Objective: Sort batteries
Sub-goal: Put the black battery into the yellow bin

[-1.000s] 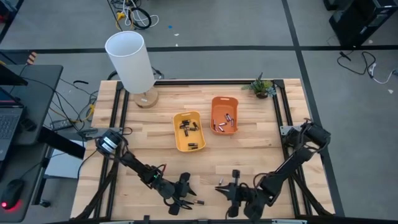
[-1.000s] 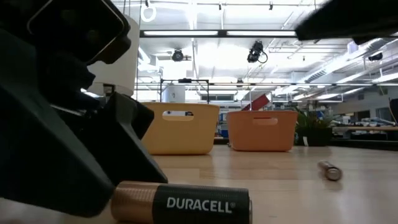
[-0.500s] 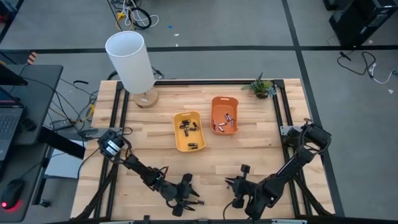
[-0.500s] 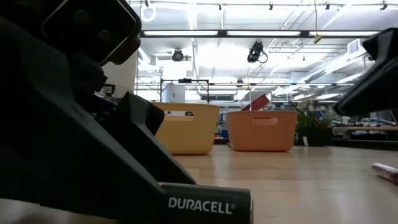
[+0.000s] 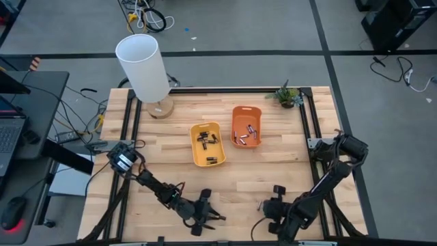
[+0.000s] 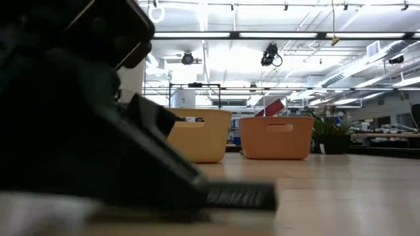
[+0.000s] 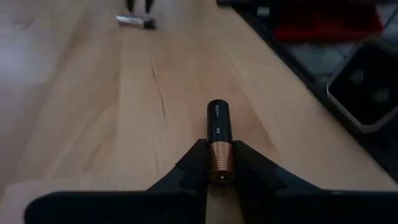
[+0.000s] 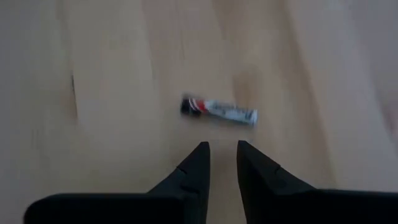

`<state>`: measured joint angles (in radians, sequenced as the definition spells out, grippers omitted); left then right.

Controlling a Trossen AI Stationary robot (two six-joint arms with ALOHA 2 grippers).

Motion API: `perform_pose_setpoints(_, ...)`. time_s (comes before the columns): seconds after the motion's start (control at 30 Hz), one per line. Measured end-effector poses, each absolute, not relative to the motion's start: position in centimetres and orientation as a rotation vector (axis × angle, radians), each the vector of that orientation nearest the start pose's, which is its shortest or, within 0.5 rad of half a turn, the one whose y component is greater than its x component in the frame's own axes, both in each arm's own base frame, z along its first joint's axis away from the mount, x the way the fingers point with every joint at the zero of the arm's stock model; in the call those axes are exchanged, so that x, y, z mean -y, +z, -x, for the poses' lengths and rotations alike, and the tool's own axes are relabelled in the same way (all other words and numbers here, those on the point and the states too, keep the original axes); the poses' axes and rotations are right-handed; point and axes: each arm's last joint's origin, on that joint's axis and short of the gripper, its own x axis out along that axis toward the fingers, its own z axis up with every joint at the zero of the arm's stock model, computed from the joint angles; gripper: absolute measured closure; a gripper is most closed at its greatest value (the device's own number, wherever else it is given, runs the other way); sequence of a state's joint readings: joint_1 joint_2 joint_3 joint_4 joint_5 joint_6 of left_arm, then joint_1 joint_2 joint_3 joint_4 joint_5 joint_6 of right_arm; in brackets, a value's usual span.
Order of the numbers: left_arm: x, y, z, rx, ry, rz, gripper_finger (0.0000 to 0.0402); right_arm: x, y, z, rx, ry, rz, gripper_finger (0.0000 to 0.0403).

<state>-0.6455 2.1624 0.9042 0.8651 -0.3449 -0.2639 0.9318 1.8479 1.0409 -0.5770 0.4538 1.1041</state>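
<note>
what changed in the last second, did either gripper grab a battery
The left gripper closed on the black-and-copper battery at the table's near edge. The right gripper moved to the right and lowered; the silvery battery lies loose ahead of it. The yellow tray and orange tray stayed put.

1. Left arm [image 5: 153, 183]: dark, slim, jointed links; a round silver-ringed base at its 10 o'clock end
2. Right arm [image 5: 321, 188]: matching black links; bulky base joint
3. Fingers [image 7: 193, 171]: matte black, tapered wedges
</note>
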Motion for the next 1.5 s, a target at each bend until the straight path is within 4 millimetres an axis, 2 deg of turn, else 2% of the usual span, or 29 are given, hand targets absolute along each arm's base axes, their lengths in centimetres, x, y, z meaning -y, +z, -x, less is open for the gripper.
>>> perform_pose_setpoints(0.1,22.4,8.1,-31.9,-0.318,-0.239,0.109,0.0326,-24.9,13.4,-19.7,-1.165,-0.226,-0.154,0.0337)
perform_pose_setpoints(0.2,21.9,9.5,-32.4,-0.261,-0.223,0.142,0.0322,-24.8,13.8,-19.4,-1.175,-0.241,-0.180,0.0338)
perform_pose_setpoints(0.37,20.1,13.0,-33.2,-0.204,-0.100,0.156,0.0330,-25.1,13.9,-19.6,-1.144,-0.241,-0.215,0.0338)
perform_pose_setpoints(0.6,14.2,18.4,-33.1,-0.312,0.205,0.060,0.0325,-25.5,14.0,-20.0,-1.106,-0.250,-0.336,0.0343)
perform_pose_setpoints(0.77,9.9,22.1,-31.3,-0.373,0.419,0.007,0.0326,-25.8,14.1,-20.2,-1.086,-0.237,-0.379,0.0343)
perform_pose_setpoints(0.87,7.7,23.3,-30.2,-0.424,0.491,0.019,0.0326,-25.9,14.1,-20.3,-1.079,-0.231,-0.388,0.0344)
perform_pose_setpoints(0.97,6.2,23.5,-29.4,-0.507,0.515,-0.006,0.0325,-25.9,14.1,-20.3,-1.077,-0.231,-0.386,0.0345)
perform_pose_setpoints(1.27,3.8,21.5,-28.8,-0.768,0.451,-0.008,0.0316,-25.7,14.2,-20.4,-1.014,-0.243,-0.333,0.0345)
perform_pose_setpoints(1.4,3.7,21.5,-28.8,-0.768,0.455,-0.006,0.0298,-25.7,14.2,-20.6,-1.010,-0.236,-0.323,0.0344)
perform_pose_setpoints(1.5,3.7,21.6,-28.9,-0.757,0.454,-0.005,0.0280,-25.7,14.3,-20.7,-0.999,-0.264,-0.397,0.0344)
